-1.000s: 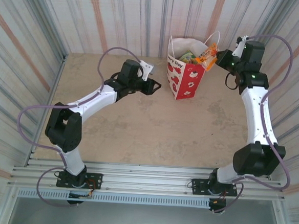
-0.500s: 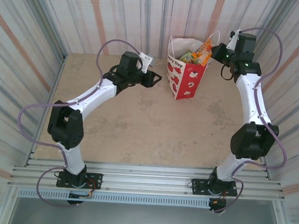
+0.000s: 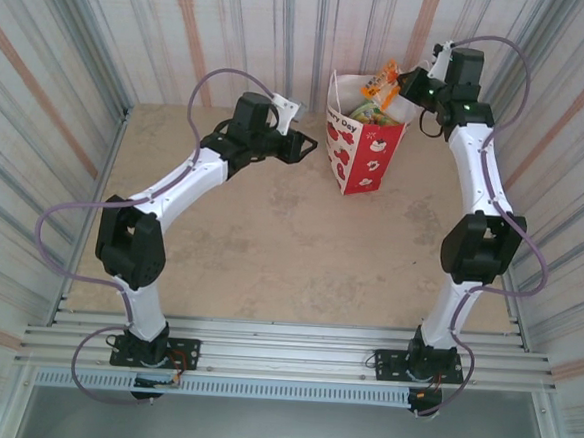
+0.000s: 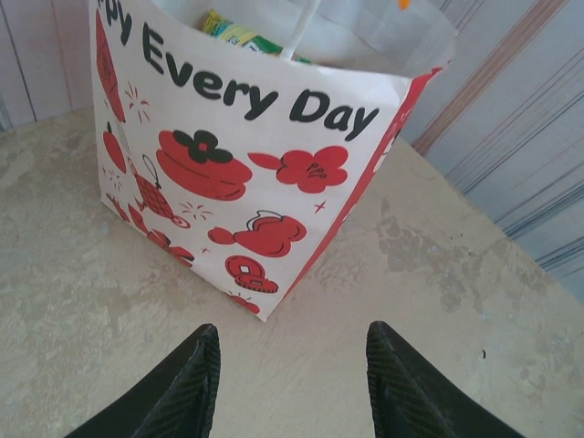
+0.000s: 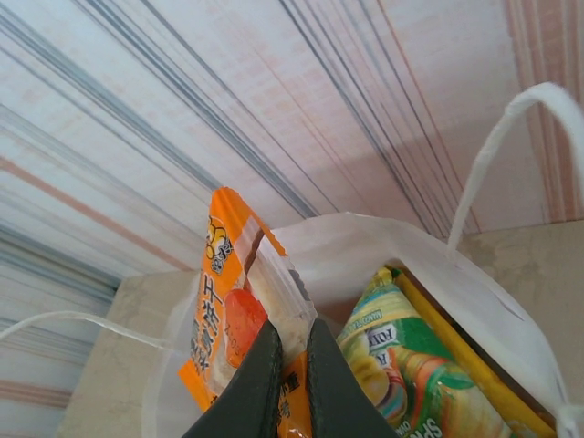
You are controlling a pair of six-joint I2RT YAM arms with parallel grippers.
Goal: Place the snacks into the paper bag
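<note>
Your right gripper [image 5: 290, 336] pinching an orange snack packet [image 5: 217, 306] over the paper bag [image 3: 363, 156], your left gripper [image 4: 292, 336] spread, facing the bag's printed side.

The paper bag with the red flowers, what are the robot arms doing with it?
The robot is packing snacks into the paper bag. The right gripper is shut on an orange packet, holding it over the bag's open top. A green packet and a yellow one lie inside. The left gripper is open and empty, well above the table, pointing at the bag's printed side.
</note>
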